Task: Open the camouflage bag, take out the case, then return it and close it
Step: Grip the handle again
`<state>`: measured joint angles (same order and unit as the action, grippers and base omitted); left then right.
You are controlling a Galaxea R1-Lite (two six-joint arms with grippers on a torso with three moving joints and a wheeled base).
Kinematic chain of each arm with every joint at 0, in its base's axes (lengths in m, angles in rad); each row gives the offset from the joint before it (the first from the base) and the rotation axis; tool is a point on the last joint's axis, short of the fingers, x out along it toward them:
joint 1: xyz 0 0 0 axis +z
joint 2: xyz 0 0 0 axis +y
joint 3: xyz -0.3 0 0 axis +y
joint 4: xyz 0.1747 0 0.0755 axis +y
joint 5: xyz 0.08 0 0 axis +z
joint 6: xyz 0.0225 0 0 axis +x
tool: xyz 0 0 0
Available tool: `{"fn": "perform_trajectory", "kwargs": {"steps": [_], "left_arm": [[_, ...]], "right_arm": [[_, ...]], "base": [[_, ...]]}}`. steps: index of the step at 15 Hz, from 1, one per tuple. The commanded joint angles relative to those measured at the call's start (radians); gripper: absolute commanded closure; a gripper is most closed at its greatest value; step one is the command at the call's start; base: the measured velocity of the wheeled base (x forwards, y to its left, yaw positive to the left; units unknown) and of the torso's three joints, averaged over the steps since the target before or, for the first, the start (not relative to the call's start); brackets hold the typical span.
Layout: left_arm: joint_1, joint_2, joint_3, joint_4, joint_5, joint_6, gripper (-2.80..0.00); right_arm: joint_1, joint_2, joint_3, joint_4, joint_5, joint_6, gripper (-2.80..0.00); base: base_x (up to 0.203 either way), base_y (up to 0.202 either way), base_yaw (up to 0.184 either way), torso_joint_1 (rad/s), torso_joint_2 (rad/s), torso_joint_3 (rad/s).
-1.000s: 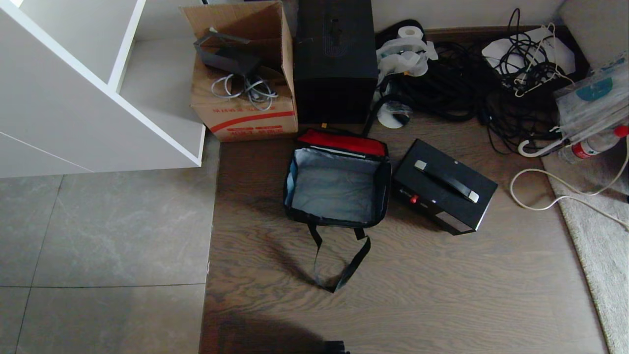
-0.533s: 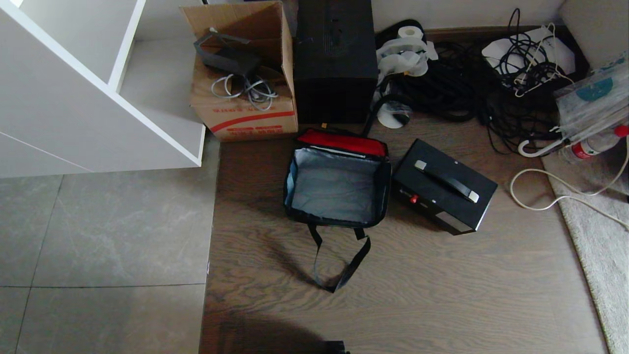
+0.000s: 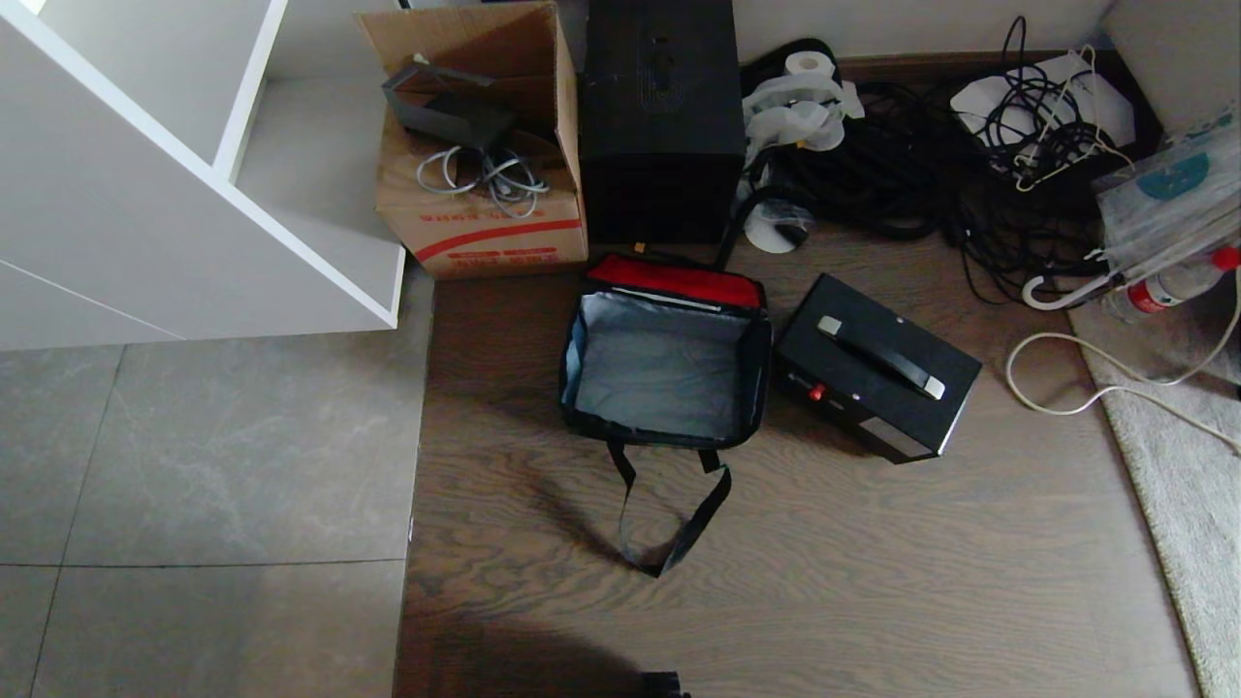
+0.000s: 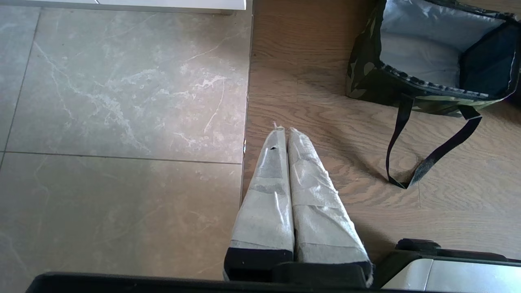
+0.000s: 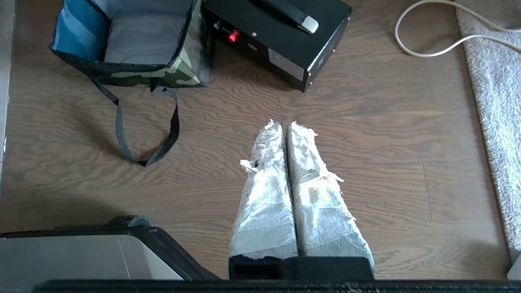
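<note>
The camouflage bag [image 3: 659, 378] stands open on the wooden floor, its grey lining bare and a red strip along its far edge. Its black strap handle [image 3: 669, 523] lies on the floor towards me. The black case [image 3: 877, 366], with a top handle and a small red tab, sits just right of the bag. Neither gripper shows in the head view. My left gripper [image 4: 285, 129] hangs shut and empty over the floor, short of the bag [image 4: 368, 77]. My right gripper [image 5: 283, 123] is also shut and empty, short of the bag [image 5: 183, 69] and the case [image 5: 281, 32].
Behind the bag stand a brown cardboard box [image 3: 480, 145] and a tall black box [image 3: 662, 116]. A tangle of black cables [image 3: 921, 165] lies at the back right. A white shelf unit [image 3: 194, 194] fills the left. A grey rug [image 3: 1183, 465] and a white cable [image 3: 1066, 388] lie at the right.
</note>
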<state>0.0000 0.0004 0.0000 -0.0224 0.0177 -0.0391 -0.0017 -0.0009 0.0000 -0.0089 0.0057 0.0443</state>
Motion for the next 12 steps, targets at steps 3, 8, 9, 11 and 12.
{"fn": "perform_trajectory", "kwargs": {"steps": [3,8,9,11,12], "left_arm": [[0.0,0.0,0.009,-0.001,0.001,-0.001,0.0],[0.0,0.0,0.009,-0.001,0.001,0.001,0.0],[0.0,0.0,0.009,-0.001,0.001,-0.001,0.0],[0.0,0.0,0.009,-0.001,0.001,-0.001,0.0],[0.0,0.0,0.009,0.0,0.001,-0.001,0.0]], "right_arm": [[0.0,0.001,0.0,0.0,0.0,0.0,0.0],[0.0,0.001,0.0,0.0,0.0,0.0,0.0],[0.0,0.001,0.0,0.0,0.0,0.0,0.0],[0.0,0.001,0.0,0.0,0.0,0.0,0.0],[0.0,0.001,0.0,0.0,0.0,0.0,0.0]], "base": [[0.0,0.0,0.0,0.0,0.0,0.0],[0.0,0.0,0.0,0.0,0.0,0.0],[0.0,0.0,0.0,0.0,0.0,0.0],[0.0,0.0,0.0,0.0,0.0,0.0],[0.0,0.0,0.0,0.0,0.0,0.0]]}}
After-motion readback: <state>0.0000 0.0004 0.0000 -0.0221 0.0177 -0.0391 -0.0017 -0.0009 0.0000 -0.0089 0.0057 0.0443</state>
